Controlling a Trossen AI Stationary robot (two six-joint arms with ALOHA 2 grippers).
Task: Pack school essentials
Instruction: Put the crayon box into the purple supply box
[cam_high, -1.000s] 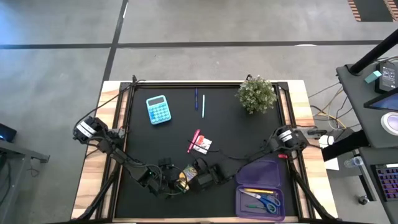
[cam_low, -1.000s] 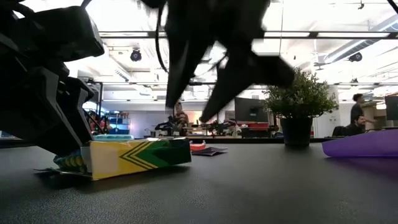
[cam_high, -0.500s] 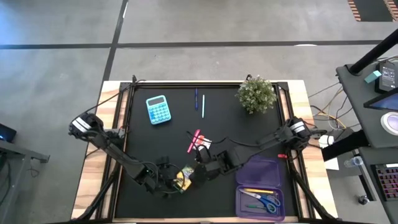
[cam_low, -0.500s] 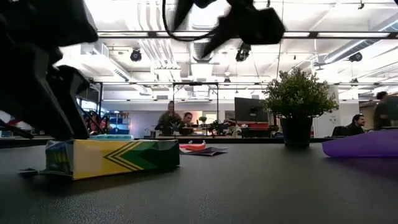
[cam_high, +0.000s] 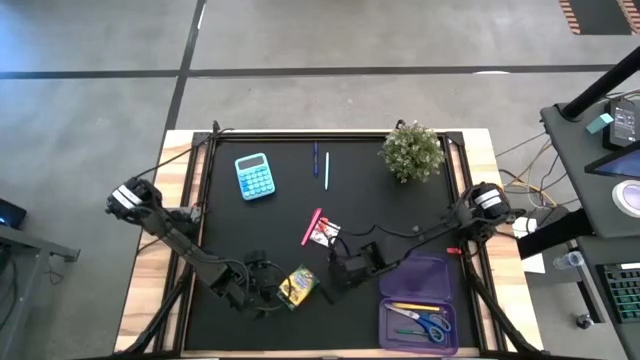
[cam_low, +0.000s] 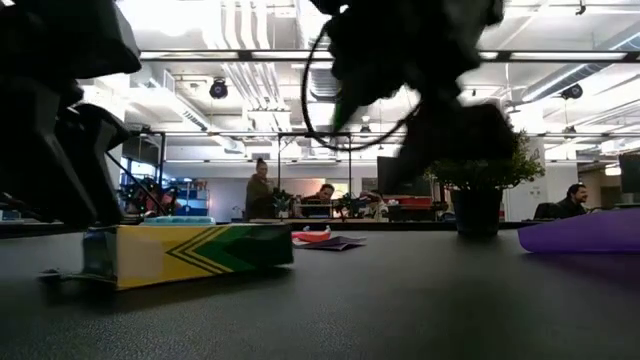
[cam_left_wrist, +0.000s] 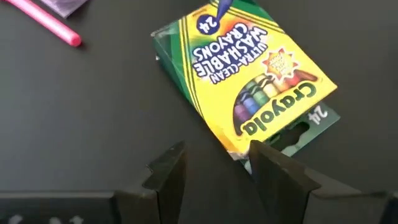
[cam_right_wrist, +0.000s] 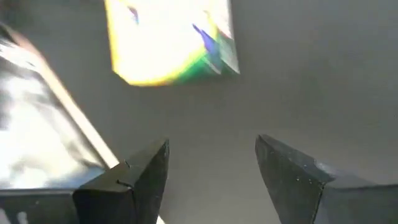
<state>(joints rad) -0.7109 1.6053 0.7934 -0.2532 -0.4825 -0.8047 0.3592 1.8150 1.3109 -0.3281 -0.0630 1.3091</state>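
Note:
The yellow-green crayon box lies flat on the black mat near the near edge, also in the low view and the left wrist view. My left gripper is open just left of the box's hang-tab end. My right gripper is open and raised, to the right of the box. The pink marker and the white-and-red packet lie mid-mat. Two thin pens lie farther back. Blue-handled scissors and a yellow pen lie in the purple case. My left gripper has one fingertip over the hang-tab end of the crayon box, coming level from the table's left. I cannot tell whether it touches the box. The box lies flat on the mat.
A blue calculator sits at the far left of the mat and a potted plant at the far right corner. The purple case stands open at the near right corner. Bare mat lies between calculator and crayon box. People show in the room beyond.
My right gripper has left the crayon box and moved up and toward the table's right edge, nearer the purple case. The box still lies flat on the mat. My left gripper has drawn back slightly toward the left.

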